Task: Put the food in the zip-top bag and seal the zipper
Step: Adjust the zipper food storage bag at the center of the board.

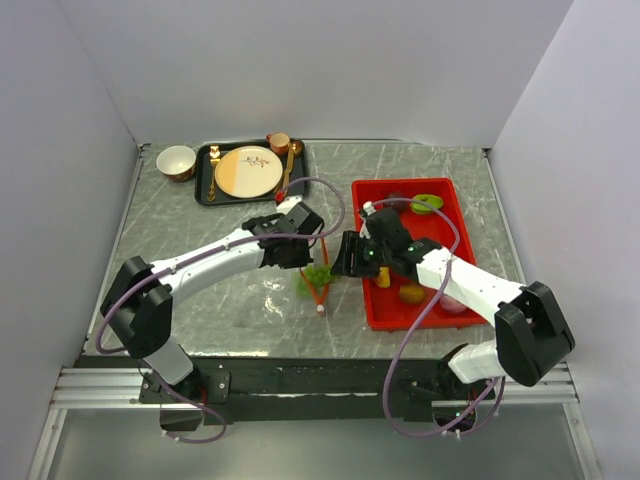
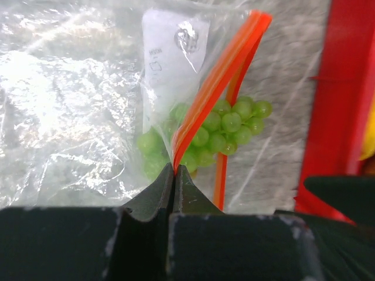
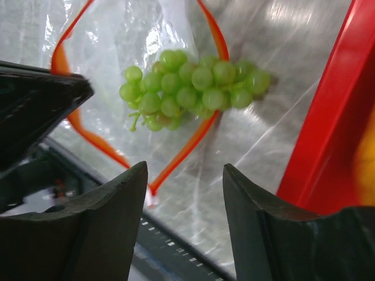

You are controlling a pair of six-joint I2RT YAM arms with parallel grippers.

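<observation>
My left end effector [image 2: 174,170] is clenched on the zipper [image 2: 217,82], pinching one orange-red lip, and I judge this grip is there to hold the mouth of the zip-top bag [image 2: 70,105] up and open. The bag lies on the tabletop just beside the left wall of the red tray [image 1: 400,183], so the reach from tray to mouth is short.

My right end effector [image 3: 184,175] hangs over the mouth, released, with nothing between its jaws. The green grape bunch [image 3: 187,88] lies below it, across the other zipper lip, with one end sticking out of the bag. Not all of it is past the lip.

No other food shows in the bag. The tray holds a green piece [image 1: 427,203], a yellow one [image 1: 383,277], a brownish-orange one [image 1: 411,293] and a pink one [image 1: 452,305].
</observation>
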